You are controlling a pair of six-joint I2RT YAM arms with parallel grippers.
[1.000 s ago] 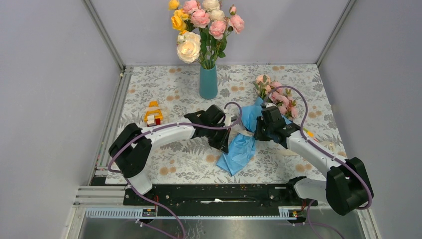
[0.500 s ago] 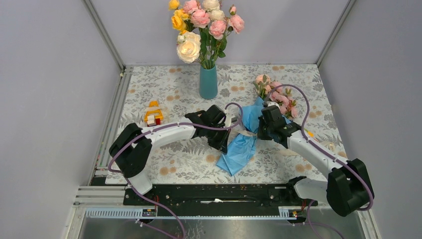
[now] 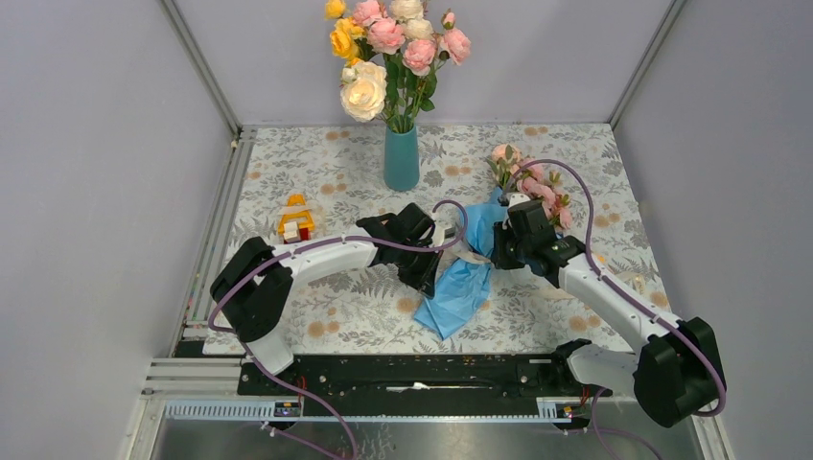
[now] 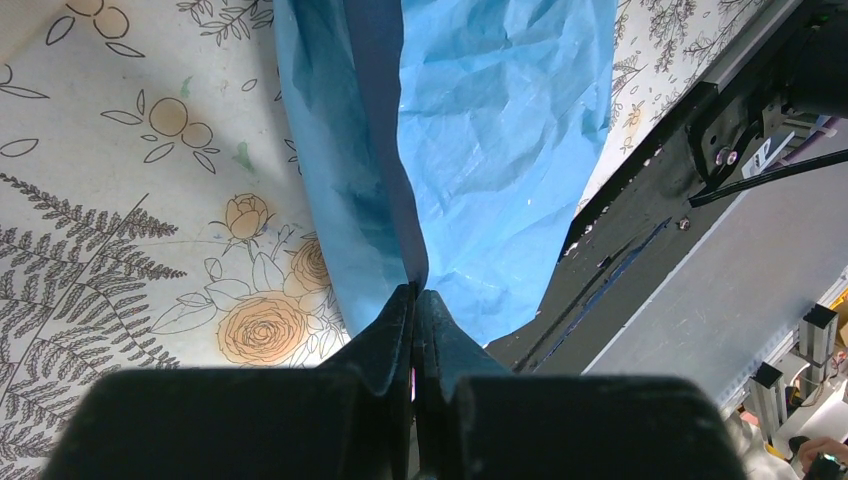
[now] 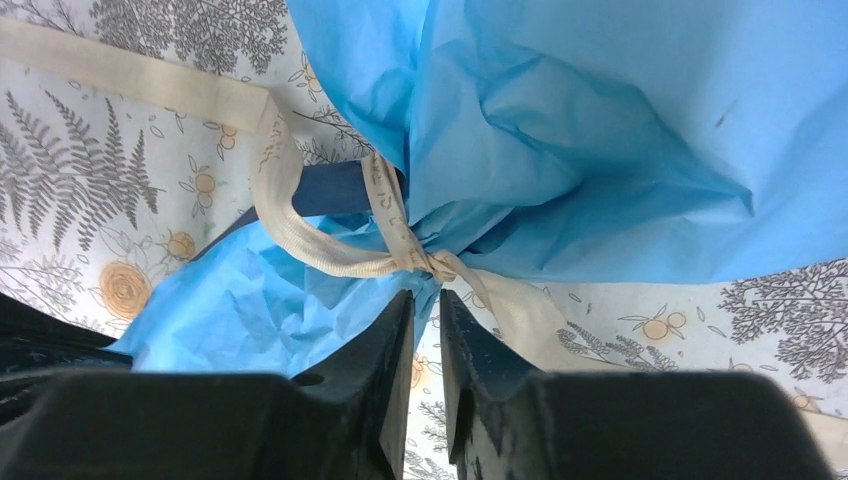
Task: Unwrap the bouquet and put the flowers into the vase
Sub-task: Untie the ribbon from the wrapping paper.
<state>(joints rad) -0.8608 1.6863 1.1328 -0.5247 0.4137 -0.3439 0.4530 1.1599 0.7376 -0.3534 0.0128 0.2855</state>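
Observation:
The bouquet lies right of the table's middle, its pink roses (image 3: 533, 188) pointing to the far right. Crinkled blue paper (image 3: 458, 286) trails from it toward the near edge, tied with a cream ribbon (image 5: 330, 262) knotted round the waist. My left gripper (image 4: 418, 292) is shut on a fold of the blue paper (image 4: 500, 130); seen from above, this gripper (image 3: 433, 274) sits at the paper's left edge. My right gripper (image 5: 425, 298) stands narrowly open just below the ribbon knot (image 5: 428, 263), nothing between its fingers. The teal vase (image 3: 402, 158) stands at the back.
A large bunch of yellow, cream and pink roses (image 3: 388, 48) fills the vase. A small orange and yellow toy (image 3: 296, 218) sits at the left. Grey walls close in both sides, and a black rail (image 3: 412, 374) runs along the near edge.
My right gripper has risen slightly, still at the ribbon knot. The paper's lower tip has moved a little left. My left gripper keeps its hold.

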